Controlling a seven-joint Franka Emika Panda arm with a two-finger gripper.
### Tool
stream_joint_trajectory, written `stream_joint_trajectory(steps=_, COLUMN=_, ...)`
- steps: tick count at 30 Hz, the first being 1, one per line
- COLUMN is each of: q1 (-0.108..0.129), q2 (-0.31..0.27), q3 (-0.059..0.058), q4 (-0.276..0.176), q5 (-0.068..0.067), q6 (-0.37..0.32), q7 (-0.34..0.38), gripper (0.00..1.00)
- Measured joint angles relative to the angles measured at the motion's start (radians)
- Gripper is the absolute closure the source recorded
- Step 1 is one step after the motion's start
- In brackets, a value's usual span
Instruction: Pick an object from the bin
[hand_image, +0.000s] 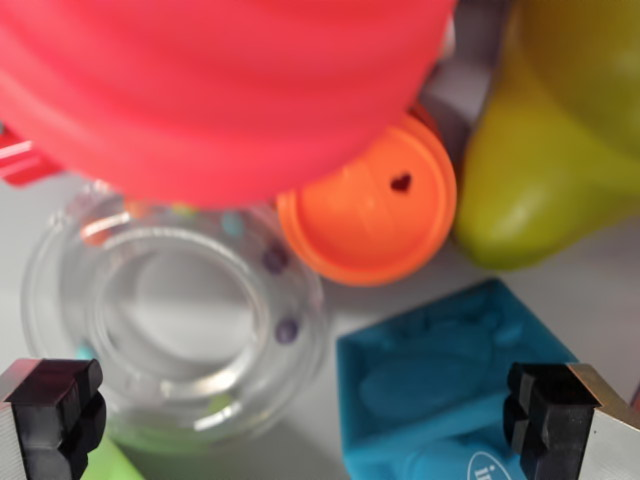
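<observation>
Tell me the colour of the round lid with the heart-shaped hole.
Orange; the lid shows in the wrist view, upper middle.

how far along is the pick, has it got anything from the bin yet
Done: the gripper is down low over the bin contents. In hand: nothing. Its fingers stand wide apart and empty, one by the clear plastic ring, the other over the blue tray. Left: choose a target, close on it and lift. The orange lid, the large red object and the green object lie untouched beyond.
</observation>
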Motion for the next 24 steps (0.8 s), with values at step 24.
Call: stream_joint_trajectory(steps=24, q1=0.014, q2=0.103, q3=-0.003, q4=0.063, q5=0.005, q6=0.077, q7=0.003, gripper=0.00)
